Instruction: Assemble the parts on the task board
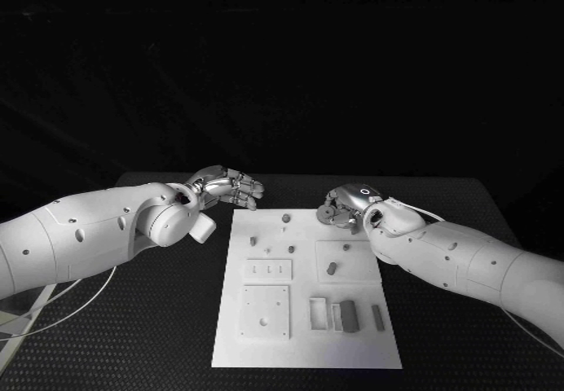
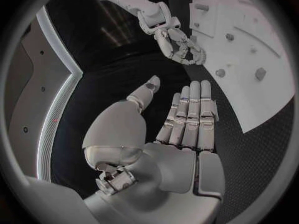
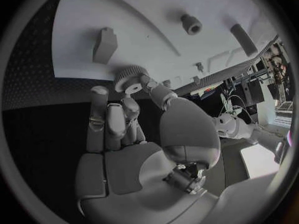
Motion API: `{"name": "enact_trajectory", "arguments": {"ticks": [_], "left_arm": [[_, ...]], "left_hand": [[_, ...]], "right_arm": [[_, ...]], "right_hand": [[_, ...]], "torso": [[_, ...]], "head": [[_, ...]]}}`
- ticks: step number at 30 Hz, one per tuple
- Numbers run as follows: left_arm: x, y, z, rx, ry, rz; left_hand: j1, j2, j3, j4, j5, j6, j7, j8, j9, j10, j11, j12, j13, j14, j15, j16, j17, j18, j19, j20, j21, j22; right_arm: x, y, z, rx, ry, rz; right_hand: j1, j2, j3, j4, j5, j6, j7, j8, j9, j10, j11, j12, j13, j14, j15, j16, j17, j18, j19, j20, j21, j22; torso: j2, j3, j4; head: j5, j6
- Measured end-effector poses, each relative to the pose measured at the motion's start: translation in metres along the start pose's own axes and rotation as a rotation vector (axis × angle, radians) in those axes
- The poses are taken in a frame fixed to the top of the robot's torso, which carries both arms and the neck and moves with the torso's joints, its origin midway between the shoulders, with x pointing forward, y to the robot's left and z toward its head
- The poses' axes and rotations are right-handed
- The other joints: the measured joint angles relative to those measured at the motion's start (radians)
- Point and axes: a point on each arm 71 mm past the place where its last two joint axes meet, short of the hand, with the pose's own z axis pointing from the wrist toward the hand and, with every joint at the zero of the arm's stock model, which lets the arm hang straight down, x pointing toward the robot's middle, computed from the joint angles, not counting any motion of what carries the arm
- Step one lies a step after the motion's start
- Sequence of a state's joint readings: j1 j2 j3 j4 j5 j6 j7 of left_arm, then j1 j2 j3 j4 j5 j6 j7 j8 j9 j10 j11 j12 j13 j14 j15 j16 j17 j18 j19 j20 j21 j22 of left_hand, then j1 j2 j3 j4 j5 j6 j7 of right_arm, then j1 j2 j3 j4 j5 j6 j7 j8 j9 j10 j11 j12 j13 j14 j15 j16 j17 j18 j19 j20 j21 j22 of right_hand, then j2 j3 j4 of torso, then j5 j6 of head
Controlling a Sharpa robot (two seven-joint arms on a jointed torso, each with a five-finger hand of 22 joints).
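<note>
Slippage is the main risk: the right hand (image 3: 134,149) pinches a small toothed gear (image 3: 129,78) only at its fingertips, above the far edge of the task board (image 1: 353,342). Any tilt on the way down could jam it on its peg or drop it among the other parts. The left hand (image 2: 181,129) hovers beside the board's far left corner, fingers straight and empty.
</note>
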State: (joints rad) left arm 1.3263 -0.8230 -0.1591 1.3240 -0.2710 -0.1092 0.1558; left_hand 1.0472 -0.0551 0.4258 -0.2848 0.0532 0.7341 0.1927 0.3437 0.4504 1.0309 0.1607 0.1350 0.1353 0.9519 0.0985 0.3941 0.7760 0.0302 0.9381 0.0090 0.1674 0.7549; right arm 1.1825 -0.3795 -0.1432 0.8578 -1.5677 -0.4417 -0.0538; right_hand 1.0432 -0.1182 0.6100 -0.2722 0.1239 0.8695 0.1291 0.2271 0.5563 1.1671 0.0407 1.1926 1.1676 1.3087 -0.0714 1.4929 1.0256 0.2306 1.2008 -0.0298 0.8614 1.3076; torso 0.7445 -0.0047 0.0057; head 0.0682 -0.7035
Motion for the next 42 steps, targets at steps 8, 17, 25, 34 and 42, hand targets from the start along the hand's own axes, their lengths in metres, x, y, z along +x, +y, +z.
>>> {"name": "enact_trajectory", "arguments": {"ticks": [8,17,25,34,42], "left_arm": [[0.000,0.000,0.000,0.002,0.001,0.000],[0.001,-0.001,-0.001,0.004,0.003,-0.001],[0.002,-0.001,-0.001,0.005,0.005,-0.001],[0.005,-0.002,0.001,0.006,0.011,-0.001],[0.007,-0.002,0.002,0.007,0.014,-0.001]], "left_hand": [[0.000,0.000,0.000,0.000,0.000,0.000,0.000,0.000,0.000,0.000,0.000,0.000,0.000,0.000,0.000,0.000,0.001,0.000,0.000,0.000,0.000,0.000],[0.000,0.000,0.000,0.000,0.000,0.000,0.000,0.000,0.000,0.000,0.000,0.000,0.001,0.000,0.000,0.000,0.002,0.000,0.000,0.000,0.000,0.000],[0.000,0.000,0.000,0.000,0.000,0.000,0.000,0.000,0.000,0.000,0.000,0.000,0.001,0.000,0.000,0.000,0.002,0.000,0.000,0.000,0.000,0.000],[0.000,0.000,0.000,0.000,0.000,0.000,0.000,0.000,0.000,0.000,0.000,0.000,0.001,0.000,0.000,0.000,0.003,0.000,0.000,0.000,0.000,0.000],[0.000,0.000,0.000,0.000,0.000,0.000,0.000,0.000,-0.001,0.000,0.000,0.000,0.001,0.000,0.000,-0.004,0.004,0.000,0.000,0.000,-0.004,0.000]], "right_arm": [[-0.009,0.013,0.000,-0.026,-0.038,0.002],[-0.013,0.037,0.000,-0.081,-0.081,-0.002],[-0.013,0.079,0.000,-0.165,-0.089,0.019],[-0.010,0.097,0.007,-0.178,-0.076,0.009],[0.001,0.104,0.008,-0.179,-0.048,0.004]], "right_hand": [[0.000,0.000,0.001,-0.001,0.000,0.002,0.002,0.000,-0.001,0.004,-0.003,0.000,0.000,0.004,-0.003,0.000,0.001,0.000,0.006,-0.002,0.004,0.000],[0.000,0.000,0.003,-0.003,0.000,0.007,0.000,0.000,-0.002,0.007,-0.007,0.000,-0.003,0.004,-0.004,0.000,0.001,0.000,0.009,-0.006,0.004,0.000],[-0.005,-0.005,0.003,-0.003,0.000,0.007,0.000,-0.001,-0.002,0.007,-0.007,-0.005,-0.012,0.004,-0.004,0.000,-0.010,0.000,0.008,-0.006,0.004,0.000],[-0.007,-0.007,0.006,0.000,0.000,0.007,0.000,-0.001,-0.004,0.007,-0.007,-0.012,-0.015,0.004,-0.004,0.000,-0.017,0.000,0.009,-0.006,0.004,0.000],[-0.007,-0.007,0.006,0.000,0.000,0.007,0.000,-0.001,-0.004,0.007,-0.007,-0.012,-0.015,0.004,-0.004,0.000,-0.017,0.000,0.009,-0.006,0.004,0.000]], "torso": [[0.000,-0.0007,-0.0004],[0.000,-0.0007,-0.0003],[0.000,-0.0009,-0.0010],[0.001,-0.0007,0.0026],[0.001,-0.0007,0.0031]], "head": [[0.000,0.003],[-0.001,0.005],[-0.005,0.010],[-0.010,0.015],[-0.010,0.014]]}}
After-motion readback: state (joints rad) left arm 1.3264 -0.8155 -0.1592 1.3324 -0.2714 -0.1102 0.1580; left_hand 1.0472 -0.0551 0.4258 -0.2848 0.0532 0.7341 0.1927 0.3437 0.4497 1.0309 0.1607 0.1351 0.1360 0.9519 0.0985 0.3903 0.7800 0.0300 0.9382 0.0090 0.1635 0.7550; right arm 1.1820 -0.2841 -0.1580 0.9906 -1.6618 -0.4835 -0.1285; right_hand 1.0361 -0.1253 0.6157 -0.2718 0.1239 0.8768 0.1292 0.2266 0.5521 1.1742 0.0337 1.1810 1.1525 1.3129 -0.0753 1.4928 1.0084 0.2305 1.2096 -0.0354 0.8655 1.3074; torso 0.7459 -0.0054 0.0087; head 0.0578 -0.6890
